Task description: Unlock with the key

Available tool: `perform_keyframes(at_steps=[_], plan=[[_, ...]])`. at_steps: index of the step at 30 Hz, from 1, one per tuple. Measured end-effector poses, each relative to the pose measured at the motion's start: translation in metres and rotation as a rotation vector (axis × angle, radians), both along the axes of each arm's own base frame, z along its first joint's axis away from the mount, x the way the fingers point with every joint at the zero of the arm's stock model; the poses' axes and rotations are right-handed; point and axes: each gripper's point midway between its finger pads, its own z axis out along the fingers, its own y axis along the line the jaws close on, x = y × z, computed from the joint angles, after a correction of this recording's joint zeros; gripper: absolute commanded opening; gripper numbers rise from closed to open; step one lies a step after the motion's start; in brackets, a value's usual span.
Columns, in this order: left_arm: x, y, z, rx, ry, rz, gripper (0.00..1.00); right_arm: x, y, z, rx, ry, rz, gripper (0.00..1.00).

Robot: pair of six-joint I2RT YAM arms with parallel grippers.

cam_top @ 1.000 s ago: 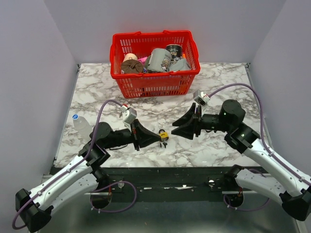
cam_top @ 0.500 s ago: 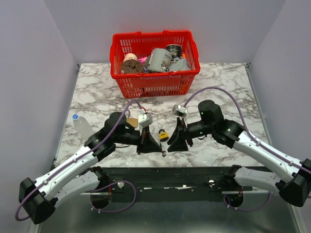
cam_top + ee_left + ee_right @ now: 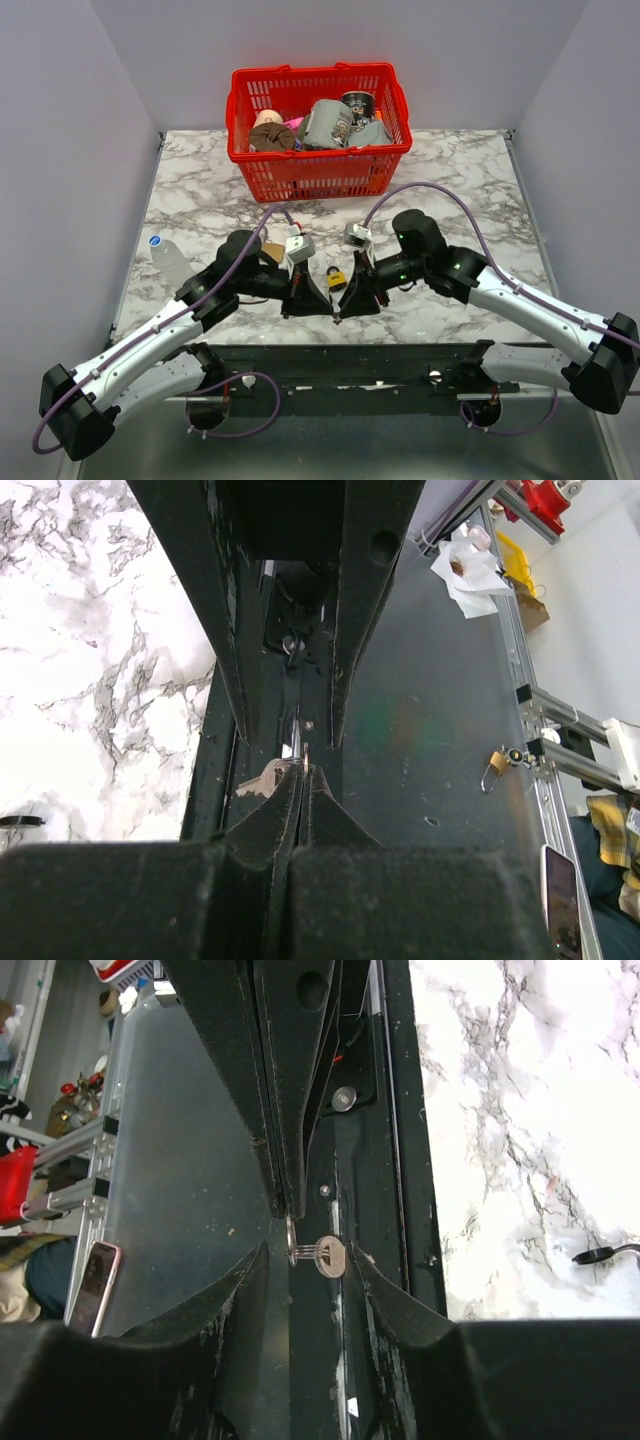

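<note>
Closer together than half a second ago: right gripper (image 3: pixel 347 308) brought in leftward to meet left gripper (image 3: pixel 330 311), itself hardly shifted, at near edge of marble table (image 3: pixel 450 180).

Left jaws pressed tight together, pinching the key (image 3: pixel 328 1256) right at the tips. Rounded grey head sticking out sideways, small ring beside it. Blade not made out.

Right jaws partly open, one either side of the key and of the left tips. No contact with the key visible from the right wrist view.

Key held off the marble, over dark frame rail (image 3: pixel 420 352) in front of table edge.

Small yellow-and-black padlock (image 3: pixel 337 276) lying on marble just behind both grippers, touched by neither.

Far side: red basket (image 3: pixel 310 175) holding mixed items, well apart. Left edge: clear bottle (image 3: pixel 167 262) with blue cap, on its side.
</note>
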Motion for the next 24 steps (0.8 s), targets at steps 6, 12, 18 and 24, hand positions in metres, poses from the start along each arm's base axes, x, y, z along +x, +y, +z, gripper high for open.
perform_keyframes(at_steps=[6,12,18,24], plan=[[0.001,0.0,0.0,-0.001,0.0,0.004,0.0,-0.002,0.003,-0.005,-0.012,0.013,0.013,0.33],[0.002,0.0,0.001,-0.004,-0.002,0.005,0.0,-0.004,0.006,-0.005,-0.01,0.017,0.02,0.08],[0.004,0.001,0.001,-0.003,0.002,0.017,0.26,-0.006,0.007,-0.004,0.0,0.028,0.027,0.01],[0.033,0.003,-0.006,0.042,-0.026,0.199,0.99,0.007,0.011,-0.016,-0.011,0.019,-0.052,0.01]])
